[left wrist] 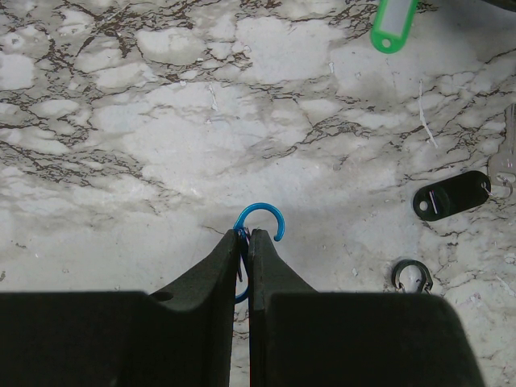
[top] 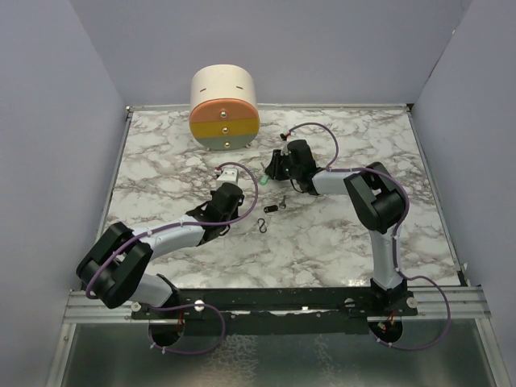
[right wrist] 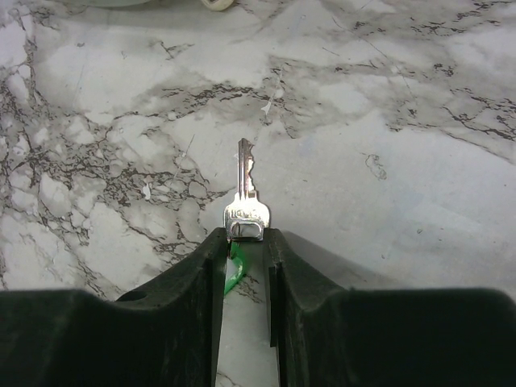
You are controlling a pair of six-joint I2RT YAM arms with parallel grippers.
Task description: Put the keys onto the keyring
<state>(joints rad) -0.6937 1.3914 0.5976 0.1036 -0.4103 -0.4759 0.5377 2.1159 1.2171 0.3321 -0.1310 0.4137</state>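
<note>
A blue hook-shaped keyring (left wrist: 263,214) sticks out from between the closed fingers of my left gripper (left wrist: 248,232), just above the marble table (left wrist: 161,121). In the top view that gripper (top: 226,214) sits left of centre. My right gripper (right wrist: 246,234) is closing on the head of a silver key (right wrist: 245,181), whose blade points away from me. Its green tag (right wrist: 235,274) hangs between the fingers. From above, my right gripper (top: 269,172) is beside the green tag (top: 264,182). A second key (left wrist: 504,161) with a black tag (left wrist: 451,196) lies on the table to the right.
A small black clip (left wrist: 412,276) lies near the black tag; from above the clip (top: 262,224) is mid-table. A cream drum (top: 224,113) with an orange, yellow and grey face stands at the back. Grey walls enclose the table.
</note>
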